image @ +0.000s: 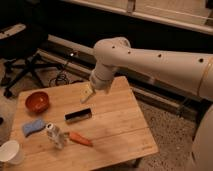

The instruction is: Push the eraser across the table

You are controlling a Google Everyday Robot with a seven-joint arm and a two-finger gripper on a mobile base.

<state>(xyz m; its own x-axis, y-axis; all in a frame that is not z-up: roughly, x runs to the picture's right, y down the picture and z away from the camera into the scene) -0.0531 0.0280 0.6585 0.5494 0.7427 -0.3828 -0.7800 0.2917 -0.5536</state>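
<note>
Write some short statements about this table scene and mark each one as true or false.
1. The gripper hangs over the table, beyond the eraser and apart from it. True.
2. The carrot lies inside the red bowl. False: it lies on the bare table top near the front edge, far from the bowl.
3. The blue sponge lies to the left of the eraser in the camera view. True.
4. The eraser sits at the right edge of the table. False: it lies near the middle of the table top.
</note>
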